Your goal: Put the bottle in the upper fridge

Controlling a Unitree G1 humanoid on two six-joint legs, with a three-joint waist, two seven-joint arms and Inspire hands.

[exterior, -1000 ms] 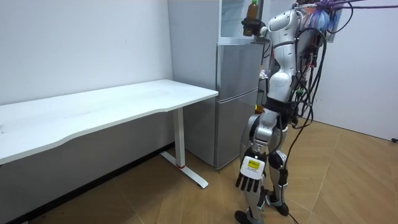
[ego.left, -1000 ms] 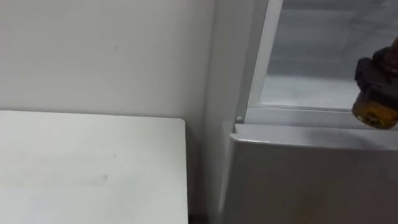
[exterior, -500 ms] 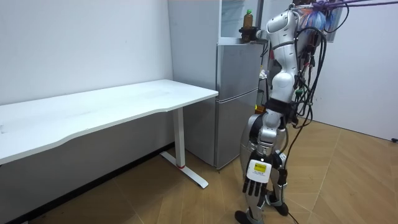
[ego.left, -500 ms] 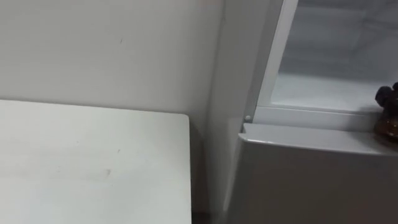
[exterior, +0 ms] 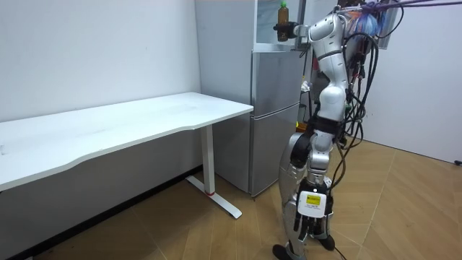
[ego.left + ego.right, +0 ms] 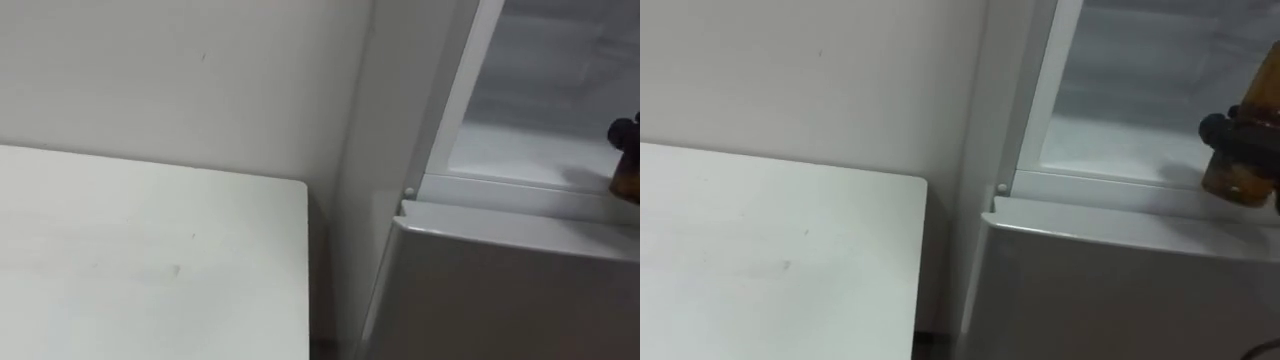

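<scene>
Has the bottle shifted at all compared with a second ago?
Yes. In the room view the bottle, gripped by the right hand, has gone toward that view's left, further across the open upper fridge compartment.

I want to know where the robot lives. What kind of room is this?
Probably a test room or office, not a real kitchen: a long white table, a fridge beside it and a wood floor.

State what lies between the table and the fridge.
Nothing lies there. In the left eye view a narrow bare gap, backed by the wall, separates the table from the fridge.
</scene>
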